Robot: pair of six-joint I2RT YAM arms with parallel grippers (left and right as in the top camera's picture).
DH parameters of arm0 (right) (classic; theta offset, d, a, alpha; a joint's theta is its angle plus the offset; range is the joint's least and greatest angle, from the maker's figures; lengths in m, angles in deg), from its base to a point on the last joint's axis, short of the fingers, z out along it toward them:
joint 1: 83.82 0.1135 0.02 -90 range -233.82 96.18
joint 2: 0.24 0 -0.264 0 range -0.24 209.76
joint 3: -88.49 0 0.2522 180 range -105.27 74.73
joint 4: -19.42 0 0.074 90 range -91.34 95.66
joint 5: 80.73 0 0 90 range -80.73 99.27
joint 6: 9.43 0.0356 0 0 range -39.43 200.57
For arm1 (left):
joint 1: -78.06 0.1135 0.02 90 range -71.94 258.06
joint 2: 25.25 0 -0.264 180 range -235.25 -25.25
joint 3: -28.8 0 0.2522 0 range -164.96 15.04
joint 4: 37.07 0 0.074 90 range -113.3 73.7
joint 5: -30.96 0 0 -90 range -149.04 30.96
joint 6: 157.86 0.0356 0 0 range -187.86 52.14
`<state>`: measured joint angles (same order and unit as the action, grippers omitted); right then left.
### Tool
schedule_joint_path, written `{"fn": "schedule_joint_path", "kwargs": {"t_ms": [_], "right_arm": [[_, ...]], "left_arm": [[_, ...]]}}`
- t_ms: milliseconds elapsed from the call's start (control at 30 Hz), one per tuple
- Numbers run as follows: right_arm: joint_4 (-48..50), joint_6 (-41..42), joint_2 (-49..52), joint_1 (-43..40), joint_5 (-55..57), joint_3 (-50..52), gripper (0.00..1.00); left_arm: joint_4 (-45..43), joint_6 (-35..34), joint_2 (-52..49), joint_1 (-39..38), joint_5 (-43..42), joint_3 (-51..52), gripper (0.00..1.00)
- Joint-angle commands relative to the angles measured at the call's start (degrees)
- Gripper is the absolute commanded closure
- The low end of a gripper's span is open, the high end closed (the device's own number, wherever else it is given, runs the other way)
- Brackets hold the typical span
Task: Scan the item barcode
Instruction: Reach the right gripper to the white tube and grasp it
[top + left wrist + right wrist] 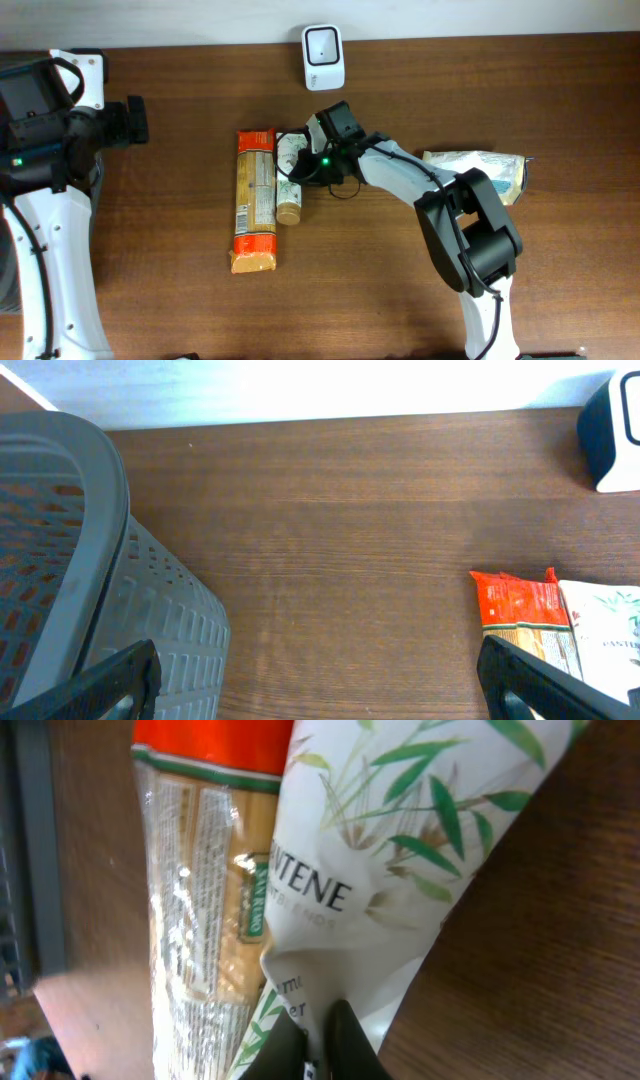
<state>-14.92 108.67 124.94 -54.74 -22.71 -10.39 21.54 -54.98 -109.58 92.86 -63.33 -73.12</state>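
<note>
Tube [289, 180] lay on the wood-grain surface [150, 260], touching the long edge of the pasta packet [254, 200] on the side facing the right arm. It sat near the scanner [323, 56] but apart from it. From overhead the tube's middle was partly covered by the right tool [318, 1042]. No barcode showed on the tube in any view. The right wrist view cut the tube off at both ends, and a fold hid the first letters of its brand print. The right tool was pinched shut on the tube's creased middle, with only its dark fingertips in frame. The left tool [315, 675] stood wide and held nothing, only its finger ends showing in the bottom corners. The left wrist view cropped the scanner at the frame edge and the basket [90, 560] at the left. A bag [478, 168] lay partly behind the right arm's links, its print too blurred to read.

The tube was soft white plastic with green leaf print and a round tan cap. The pasta packet was long and rectangular, clear crinkly film over yellow contents with orange-red ends. The scanner was white with rounded corners and a dark square window. The basket was grey plastic with a rounded rim and walls full of small slots.
</note>
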Motion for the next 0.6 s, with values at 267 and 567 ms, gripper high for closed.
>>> {"fn": "schedule_joint_path", "kwargs": {"t_ms": [267, 567], "right_arm": [[-41.3, -13.1, 1.8, 9.2, 65.1, -16.3, 0.96], [-37.1, -22.2, 5.5, 21.0, 59.3, -16.3, 0.5]], "left_arm": [[-0.1, 0.9, 0.1, 0.0, -0.4, -0.2, 0.01], [-0.1, 0.9, 0.1, 0.0, -0.4, -0.2, 0.01]]}}
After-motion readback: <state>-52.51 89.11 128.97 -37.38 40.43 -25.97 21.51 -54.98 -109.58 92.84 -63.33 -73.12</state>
